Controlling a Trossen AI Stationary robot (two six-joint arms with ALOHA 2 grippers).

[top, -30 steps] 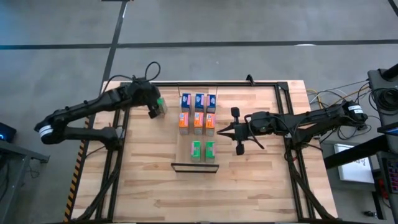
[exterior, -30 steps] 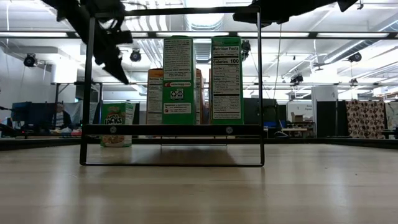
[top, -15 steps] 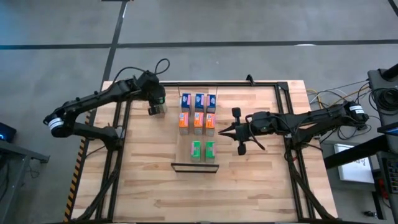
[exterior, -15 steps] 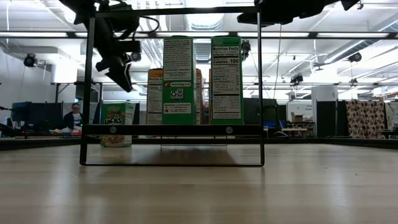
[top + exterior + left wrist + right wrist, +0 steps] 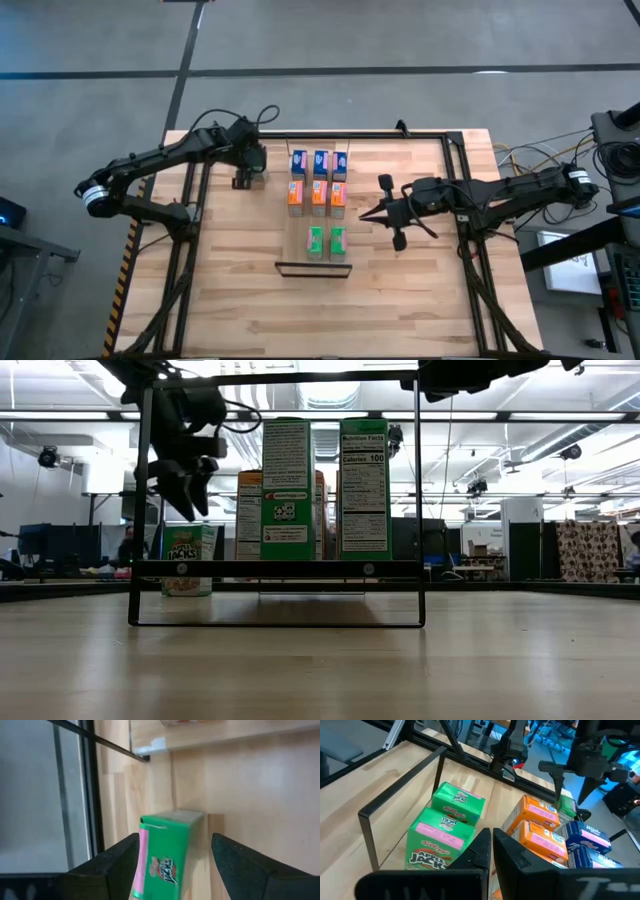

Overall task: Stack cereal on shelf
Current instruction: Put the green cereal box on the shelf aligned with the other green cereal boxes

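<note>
The shelf (image 5: pixel 314 220) lies at the middle of the tabletop (image 5: pixel 240 280), its long axis running from the far edge toward the near edge, with a thin dark metal lip (image 5: pixel 313 268) standing at the near end. Eight cereal boxes stand upright on it in rows across its width: three blue boxes (image 5: pixel 319 161) at the far end, three orange boxes (image 5: pixel 318 194) directly behind them toward the lip, and two green boxes (image 5: pixel 327 241) nearest the lip. In the low view the lip frames the two green boxes (image 5: pixel 325 488), which block most of the rows behind.

A ninth green box (image 5: pixel 167 854) stands upright off the shelf, on the tabletop near its far left corner, well apart from the blue row. A dark frame rail (image 5: pixel 190 200) runs along the table edge just beside it.

The left gripper (image 5: pixel 244 176) hangs directly above this box, arm reaching in from the left. Its fingers (image 5: pixel 107 865) are spread apart, one on each side of the box, not touching it.

The right gripper (image 5: pixel 366 213) hovers just right of the shelf, level with the orange row, pointing toward it. Its fingers (image 5: pixel 485 851) are pressed together, holding nothing
</note>
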